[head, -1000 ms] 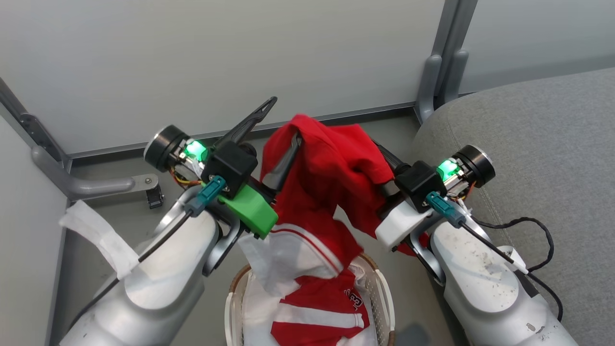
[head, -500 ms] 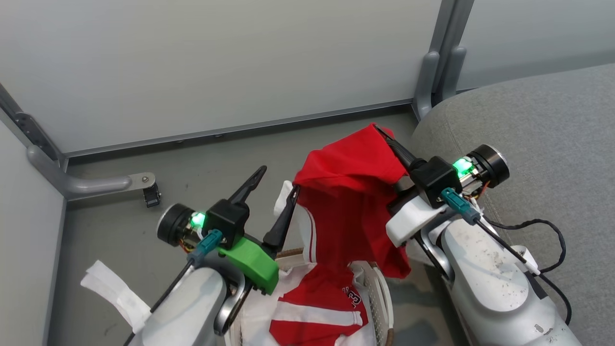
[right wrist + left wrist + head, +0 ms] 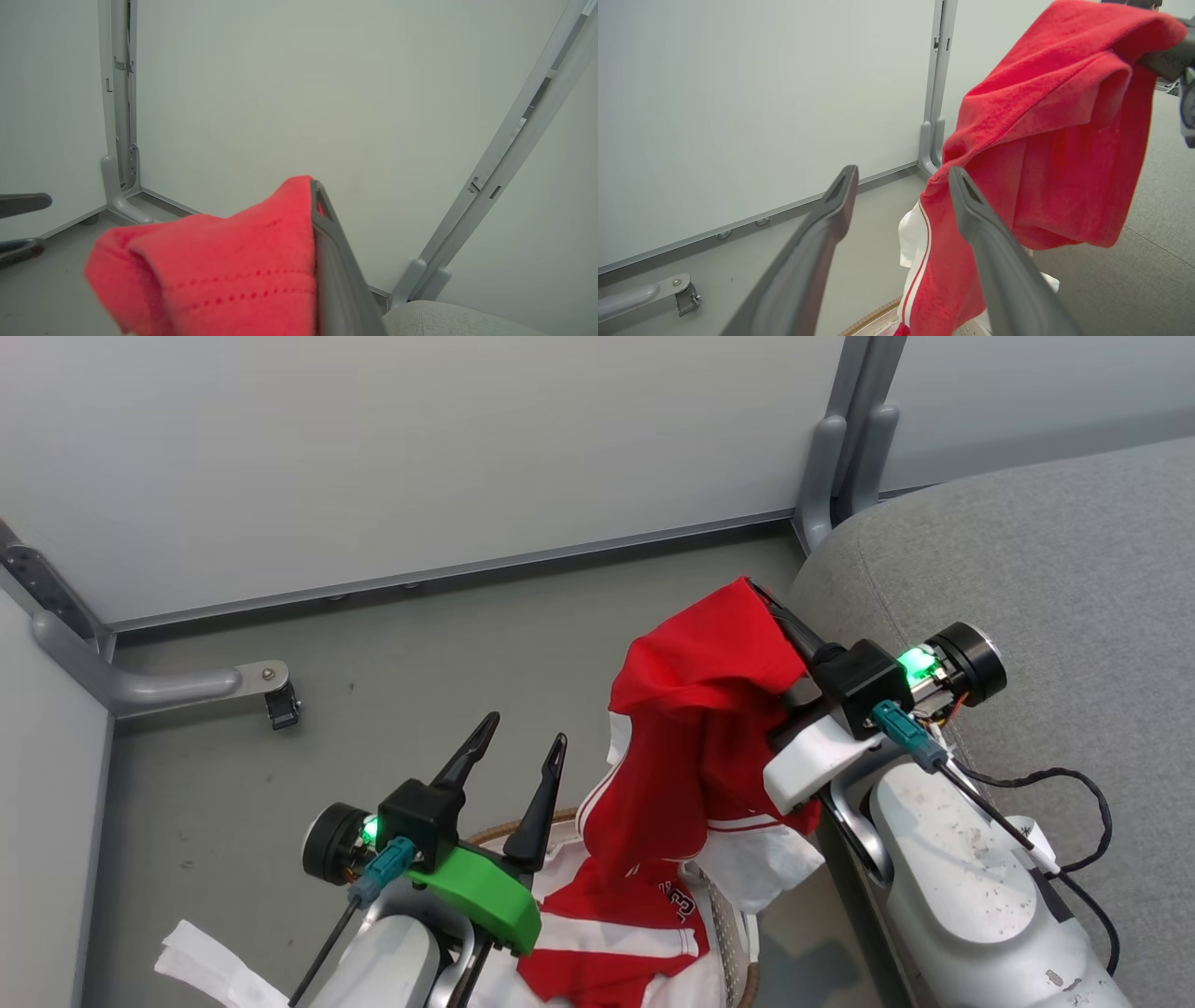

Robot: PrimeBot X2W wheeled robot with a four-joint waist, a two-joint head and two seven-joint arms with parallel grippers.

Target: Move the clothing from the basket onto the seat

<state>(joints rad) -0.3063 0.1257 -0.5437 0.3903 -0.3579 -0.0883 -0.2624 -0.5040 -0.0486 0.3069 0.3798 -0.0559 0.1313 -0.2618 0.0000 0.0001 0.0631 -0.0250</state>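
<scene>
Grey floor (image 3: 420, 644) and pale walls (image 3: 420, 457): one grip closed on red cloth, the other spread

Partition walls met the bare floor at a metal skirting. The grey seat (image 3: 1027, 551) took up the right side of the head view, its rounded corner beside a wall post (image 3: 826, 476). The basket (image 3: 736, 933) stood on the floor at the bottom edge of that view, near the seat's edge. Red clothing (image 3: 607, 943) with white stripes lay inside it, part of its dark lettering showing.

The right gripper (image 3: 758, 593) was closed on a held garment (image 3: 709, 709), pinching a fold at its fingertips. The red cloth draped over the fingers and hung down above the basket's right rim, its lower end reaching the pile inside. It hung close to the seat's edge; whether it touched could not be told. In the right wrist view one dark finger (image 3: 327, 242) ran along the red cloth (image 3: 233, 270), the other hidden beneath it.

The left gripper (image 3: 521, 732) stood wide and empty above the basket's left rim, pointing toward the wall. In the left wrist view its fingers (image 3: 817, 242) were spread with floor between them. The right-hand finger overlapped the hanging cloth (image 3: 1055, 140), contact unclear.
</scene>
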